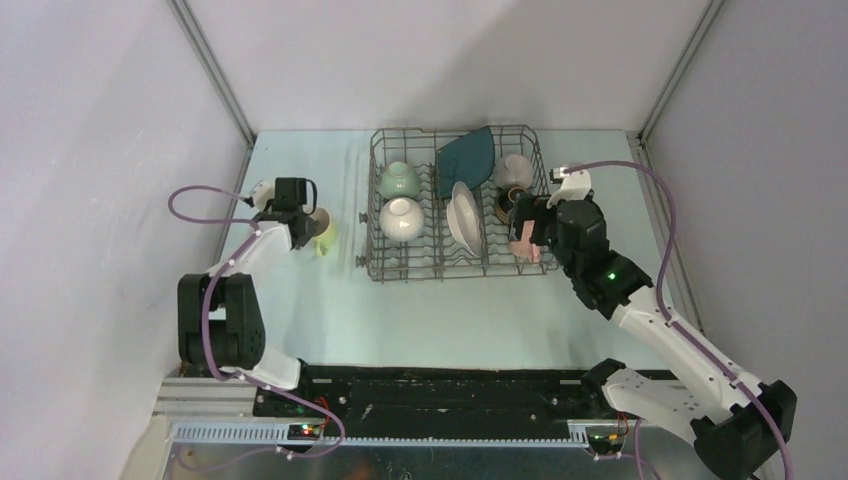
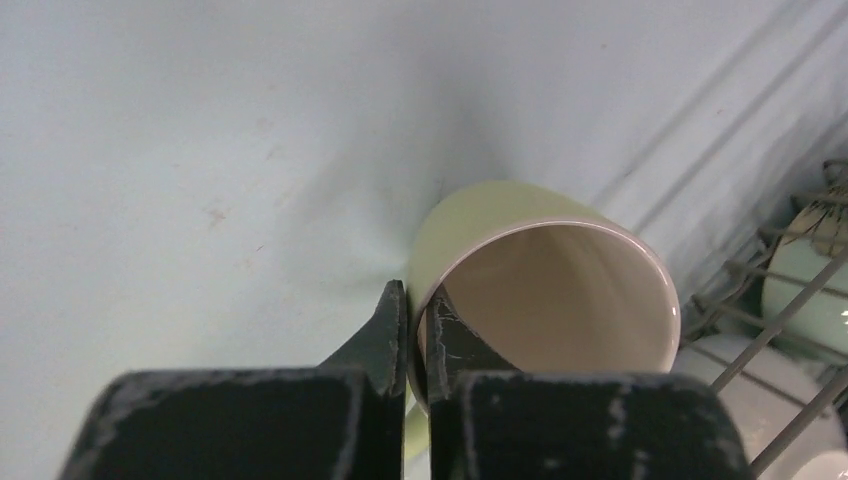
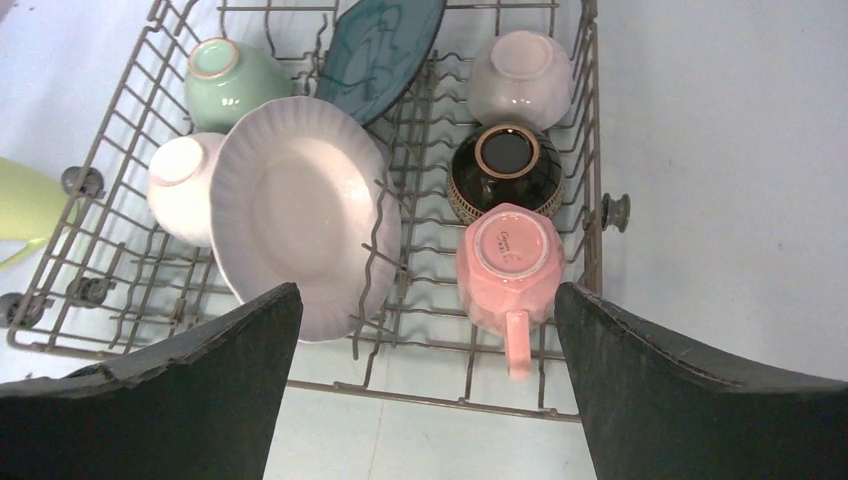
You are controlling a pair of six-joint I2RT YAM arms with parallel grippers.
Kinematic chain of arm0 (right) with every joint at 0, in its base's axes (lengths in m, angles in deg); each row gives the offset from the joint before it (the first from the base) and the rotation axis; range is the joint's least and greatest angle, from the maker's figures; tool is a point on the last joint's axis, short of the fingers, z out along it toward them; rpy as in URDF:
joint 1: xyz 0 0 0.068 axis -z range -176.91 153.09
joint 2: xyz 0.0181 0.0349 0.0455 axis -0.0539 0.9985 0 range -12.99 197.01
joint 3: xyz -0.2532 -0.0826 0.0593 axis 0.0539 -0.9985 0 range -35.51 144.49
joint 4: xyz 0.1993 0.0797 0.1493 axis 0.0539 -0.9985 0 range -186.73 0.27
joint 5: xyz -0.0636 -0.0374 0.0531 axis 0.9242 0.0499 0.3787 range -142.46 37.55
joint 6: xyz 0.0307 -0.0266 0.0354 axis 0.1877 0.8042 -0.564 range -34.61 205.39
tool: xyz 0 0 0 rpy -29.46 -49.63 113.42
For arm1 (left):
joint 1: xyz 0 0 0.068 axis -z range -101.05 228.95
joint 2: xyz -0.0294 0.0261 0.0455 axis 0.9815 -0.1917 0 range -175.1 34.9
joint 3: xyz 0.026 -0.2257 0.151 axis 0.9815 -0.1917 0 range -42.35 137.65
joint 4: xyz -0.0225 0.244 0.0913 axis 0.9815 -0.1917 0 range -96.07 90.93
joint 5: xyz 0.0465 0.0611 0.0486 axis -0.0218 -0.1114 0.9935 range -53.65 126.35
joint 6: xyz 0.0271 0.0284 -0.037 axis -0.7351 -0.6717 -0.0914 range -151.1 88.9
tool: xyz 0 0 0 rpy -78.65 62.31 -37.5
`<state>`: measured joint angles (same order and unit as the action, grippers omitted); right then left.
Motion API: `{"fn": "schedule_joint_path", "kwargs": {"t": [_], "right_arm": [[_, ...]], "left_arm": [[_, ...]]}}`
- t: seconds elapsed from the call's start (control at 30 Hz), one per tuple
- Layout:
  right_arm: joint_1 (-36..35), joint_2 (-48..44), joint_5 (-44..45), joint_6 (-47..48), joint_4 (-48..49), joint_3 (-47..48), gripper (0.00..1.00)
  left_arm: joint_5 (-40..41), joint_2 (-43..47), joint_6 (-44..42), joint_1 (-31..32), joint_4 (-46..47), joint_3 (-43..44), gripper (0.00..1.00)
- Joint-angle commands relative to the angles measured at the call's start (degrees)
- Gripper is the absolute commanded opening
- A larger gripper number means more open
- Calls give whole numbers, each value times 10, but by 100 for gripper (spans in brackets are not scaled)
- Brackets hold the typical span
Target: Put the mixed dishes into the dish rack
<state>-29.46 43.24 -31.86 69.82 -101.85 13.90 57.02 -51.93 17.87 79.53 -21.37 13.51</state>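
Clearly, only the left wrist view showed the grip. The left gripper (image 2: 415,300) was clamped on the rim wall of the pale yellow-green mug (image 2: 470,215), with one finger inside the mouth and one outside. The mug's mouth faced this camera, and its long axis ran away from the fingers towards the pale table (image 2: 150,150).

From the top view, this mug (image 1: 325,232) was outside the dish rack (image 1: 455,275), near its left wall but apart from it. Whether it rested on the table or was raised, I could not tell.

The right wrist view gave the inside of the rack. The right gripper (image 3: 425,295) hung above the near edge with its fingers wide apart and nothing between them. The pink mug (image 3: 510,260) stood upside down in the near right part, just beside the brown bowl (image 3: 505,175), with its handle pointing to the near rim. A white bowl (image 3: 520,65) sat behind them. The white round plate (image 3: 300,215) leaned on edge in the middle, with the dark teal angular plate (image 3: 385,45) behind it. The pale green bowl (image 3: 230,80) and another white bowl (image 3: 185,185) stood inverted on the left. The near left corner showed bare wires and tines.
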Motion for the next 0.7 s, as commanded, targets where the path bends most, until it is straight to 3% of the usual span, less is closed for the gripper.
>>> {"fn": "schedule_joint_path", "kwargs": {"t": [0.0,0.13,0.3,0.53,0.67], "right_arm": [[-4,-31,-56,21,0,9,100],[3,-49,-156,24,13,9,100],[10,-43,-313,12,53,9,100],[6,-26,-417,-54,149,9,100],[-6,-13,-462,-77,222,9,100]], "left_arm": [[22,101,3,-3,10,-19,0],[-60,205,-10,-3,65,-60,0],[-278,297,19,-3,168,-95,0],[-503,331,162,21,350,-136,0],[-542,326,159,82,339,-99,0]]}}
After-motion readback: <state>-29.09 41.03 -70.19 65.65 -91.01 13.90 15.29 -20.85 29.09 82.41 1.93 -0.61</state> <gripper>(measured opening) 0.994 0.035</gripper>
